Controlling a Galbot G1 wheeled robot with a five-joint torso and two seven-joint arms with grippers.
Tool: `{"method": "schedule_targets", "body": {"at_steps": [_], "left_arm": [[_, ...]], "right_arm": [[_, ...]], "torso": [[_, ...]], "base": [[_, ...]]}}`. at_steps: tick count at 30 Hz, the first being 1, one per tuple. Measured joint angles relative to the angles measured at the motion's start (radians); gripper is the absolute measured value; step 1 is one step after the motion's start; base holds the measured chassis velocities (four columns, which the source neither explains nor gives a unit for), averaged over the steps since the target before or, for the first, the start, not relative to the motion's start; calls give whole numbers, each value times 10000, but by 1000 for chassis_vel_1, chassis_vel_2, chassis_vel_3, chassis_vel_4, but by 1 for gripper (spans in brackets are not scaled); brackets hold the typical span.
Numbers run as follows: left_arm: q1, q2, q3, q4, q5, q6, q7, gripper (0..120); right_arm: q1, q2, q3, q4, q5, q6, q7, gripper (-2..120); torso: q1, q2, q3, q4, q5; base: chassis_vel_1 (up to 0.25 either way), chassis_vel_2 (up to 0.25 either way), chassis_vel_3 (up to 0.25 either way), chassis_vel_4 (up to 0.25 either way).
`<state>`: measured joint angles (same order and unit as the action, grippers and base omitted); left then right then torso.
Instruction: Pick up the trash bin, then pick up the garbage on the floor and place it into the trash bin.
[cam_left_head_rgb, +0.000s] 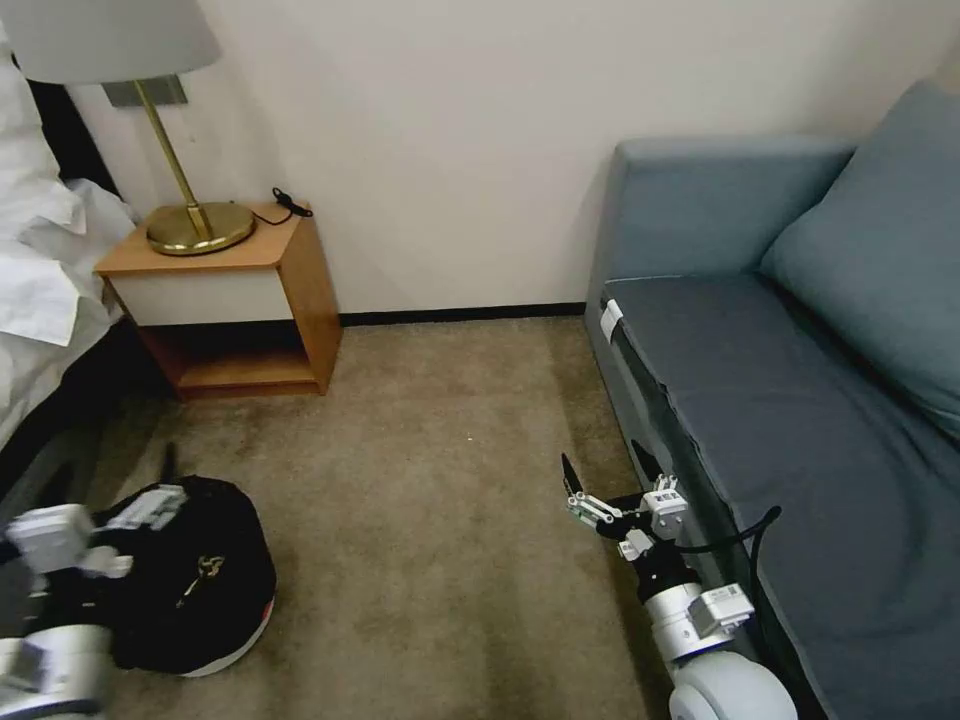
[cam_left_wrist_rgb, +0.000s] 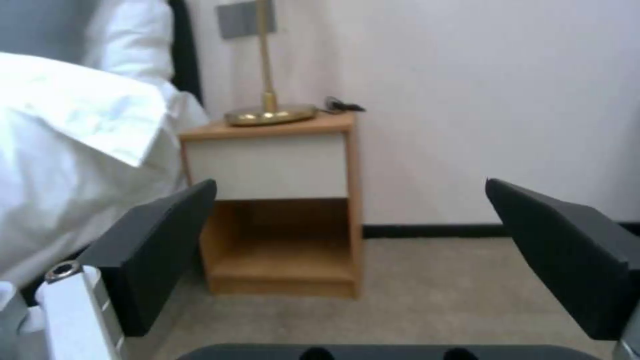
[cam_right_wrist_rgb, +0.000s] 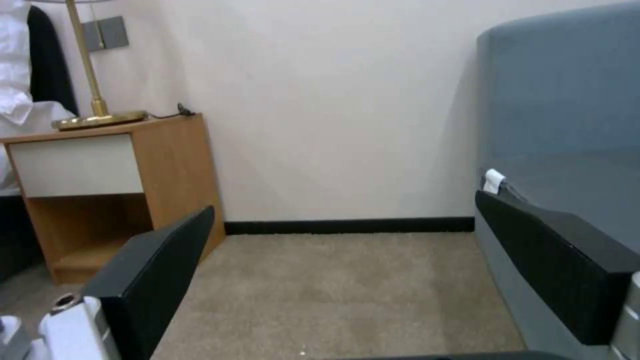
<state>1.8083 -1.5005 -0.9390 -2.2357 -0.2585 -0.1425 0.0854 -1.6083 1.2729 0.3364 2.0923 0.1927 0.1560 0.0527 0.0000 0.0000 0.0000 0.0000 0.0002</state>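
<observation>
One round black trash bin (cam_left_head_rgb: 205, 590) with crinkly liner below wide-open, empty left gripper (cam_left_head_rgb: 150, 490); right gripper (cam_left_head_rgb: 610, 475) likewise.

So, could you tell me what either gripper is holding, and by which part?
Nothing: both the left gripper and right gripper are open and empty.

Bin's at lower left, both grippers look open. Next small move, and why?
Probably lower the left gripper onto the trash bin's near rim and close. It sits open well above the bin, holding nothing, and the bin rests on the carpet. The right gripper is open beside the sofa.
</observation>
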Motion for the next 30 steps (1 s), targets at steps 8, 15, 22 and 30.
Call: {"method": "schedule_targets", "body": {"at_steps": [8, 15, 22, 30], "left_arm": [[-25, -111, 361, 138, 84, -63, -70, 100], [-35, -109, 340, 148, 53, -24, -77, 100], [-42, -104, 317, 156, 22, 7, -82, 100], [-46, -100, 306, 162, 9, 23, -82, 100]], "right_arm": [[0, 0, 0, 0, 0, 0, 0, 100], [0, 0, 0, 0, 0, 0, 0, 100], [0, 0, 0, 0, 0, 0, 0, 100], [0, 0, 0, 0, 0, 0, 0, 100]], "torso": [[0, 0, 0, 0, -2], [0, 0, 1, 0, -2], [0, 0, 0, 0, -2], [0, 0, 0, 1, -2]], "base": [[0, 0, 0, 0], [0, 0, 0, 0], [0, 0, 0, 0], [0, 0, 0, 0]]}}
